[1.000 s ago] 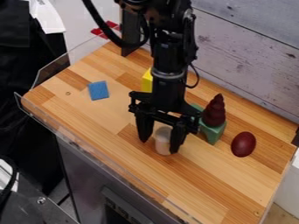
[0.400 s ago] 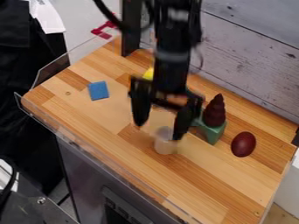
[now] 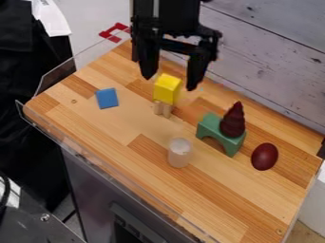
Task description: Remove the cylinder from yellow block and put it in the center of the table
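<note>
Black, its fingers spread apart with nothing between them, the gripper (image 3: pixel 169 83) hangs at upper centre near the yellow block (image 3: pixel 167 88). The whitish cylinder (image 3: pixel 179 153) stands upright on the wooden table (image 3: pixel 238 199), just below the frame's centre. A green arch (image 3: pixel 208 127) and dark red egg (image 3: pixel 264 156) sit right of it.

Wooden table (image 3: pixel 238 204) in tan and brown stripes. From the whitish cylinder (image 3: pixel 179 153): yellow block (image 3: pixel 167 88) at twelve o'clock, green arch (image 3: pixel 208 126) and maroon cone (image 3: pixel 233 121) at two, maroon egg (image 3: pixel 264 156) at three, blue block (image 3: pixel 107 98) between ten and eleven.
</note>
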Controlling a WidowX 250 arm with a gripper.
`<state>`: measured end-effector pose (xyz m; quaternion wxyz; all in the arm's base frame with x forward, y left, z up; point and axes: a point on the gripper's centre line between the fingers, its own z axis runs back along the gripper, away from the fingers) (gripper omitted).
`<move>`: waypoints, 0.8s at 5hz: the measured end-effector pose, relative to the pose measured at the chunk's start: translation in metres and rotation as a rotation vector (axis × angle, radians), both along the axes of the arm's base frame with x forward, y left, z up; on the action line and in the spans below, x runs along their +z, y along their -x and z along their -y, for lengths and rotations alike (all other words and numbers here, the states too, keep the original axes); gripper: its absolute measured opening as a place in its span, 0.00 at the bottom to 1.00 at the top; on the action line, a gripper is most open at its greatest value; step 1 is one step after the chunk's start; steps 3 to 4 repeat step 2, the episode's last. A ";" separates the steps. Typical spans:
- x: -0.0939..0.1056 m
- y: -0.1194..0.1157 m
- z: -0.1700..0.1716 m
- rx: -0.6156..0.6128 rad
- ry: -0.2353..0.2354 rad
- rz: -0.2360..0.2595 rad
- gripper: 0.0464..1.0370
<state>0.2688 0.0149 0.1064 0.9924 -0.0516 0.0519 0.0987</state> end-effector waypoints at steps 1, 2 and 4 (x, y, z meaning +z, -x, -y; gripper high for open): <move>-0.022 -0.009 -0.015 -0.022 0.019 -0.061 0.96; -0.025 -0.008 -0.017 -0.057 0.013 -0.064 0.96; -0.025 -0.008 -0.017 -0.057 0.013 -0.064 0.96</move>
